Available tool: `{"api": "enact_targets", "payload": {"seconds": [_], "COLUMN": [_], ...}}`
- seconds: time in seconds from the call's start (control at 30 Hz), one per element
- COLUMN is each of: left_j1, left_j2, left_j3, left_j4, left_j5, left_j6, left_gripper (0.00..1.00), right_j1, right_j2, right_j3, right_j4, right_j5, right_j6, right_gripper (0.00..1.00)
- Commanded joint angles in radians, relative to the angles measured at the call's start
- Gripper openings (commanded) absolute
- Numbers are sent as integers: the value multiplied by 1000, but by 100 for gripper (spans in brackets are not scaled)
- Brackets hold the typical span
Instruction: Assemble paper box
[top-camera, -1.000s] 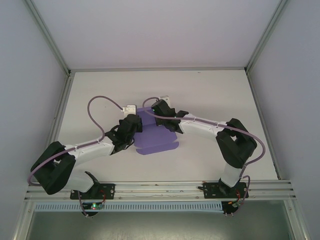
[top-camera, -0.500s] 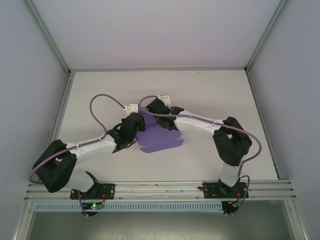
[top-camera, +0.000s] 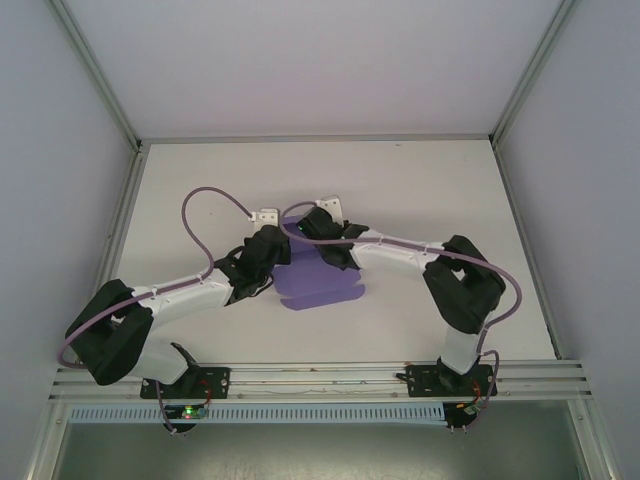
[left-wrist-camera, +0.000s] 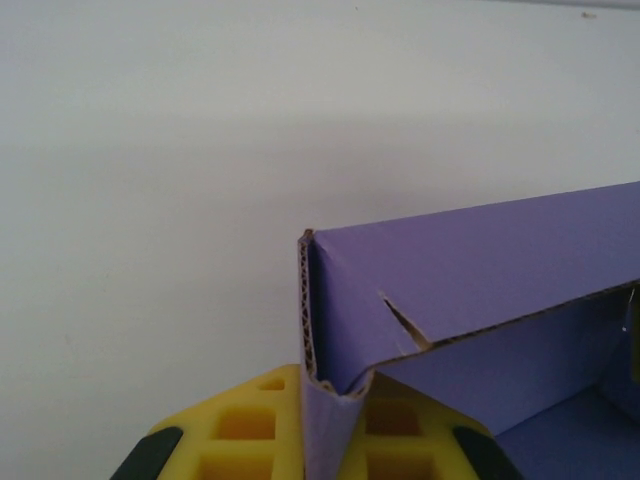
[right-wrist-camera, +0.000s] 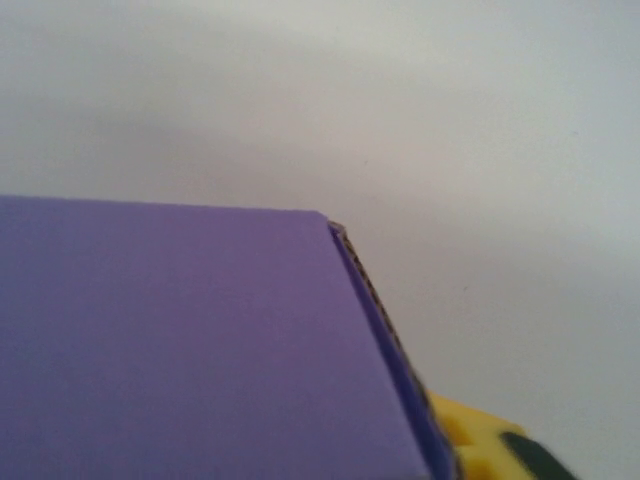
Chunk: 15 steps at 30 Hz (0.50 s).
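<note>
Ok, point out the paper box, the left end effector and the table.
paper box (top-camera: 322, 288), top external view, on its flat purple panel near the arm bases.
left end effector (left-wrist-camera: 335, 425), left wrist view, midway between its fingertips, at the pinched box wall.
table (top-camera: 430, 190), top external view, bare white surface, far right.

- paper box: purple corrugated card, matt; you can see the fluted cut edges.
- left gripper pads: yellow moulded plastic, matt.
- table: white, smooth, matt.
- frame rail, bottom of frame: bare metal.
</note>
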Motion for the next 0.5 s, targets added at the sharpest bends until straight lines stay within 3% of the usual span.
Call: {"api": "enact_targets", "payload": {"seconds": [0.0, 0.03, 0.17, 0.2, 0.47], "left_j1": [29, 31, 28, 30, 29], "left_j2": [-48, -49, -53, -53, -54], "left_j3": [-6, -10, -16, -17, -20], "left_j4": [-60, -52, -37, -36, -25], "left_j5": [-152, -144, -120, -114, -76], "left_j6": [11, 13, 20, 19, 15], "left_gripper": [0, 0, 0, 0, 0], "right_j1": [-111, -120, -156, -162, -166], "right_j2": [-71, -101, -192, -210, -307], "right_j3": [-134, -165, -279, -298, -338], "right_j4": [38, 100, 336, 381, 525], "right_j5": [12, -65, -330, -386, -710], "right_j6": [-118, -127, -138, -153, -220], "right_gripper": [39, 44, 45, 50, 72]}}
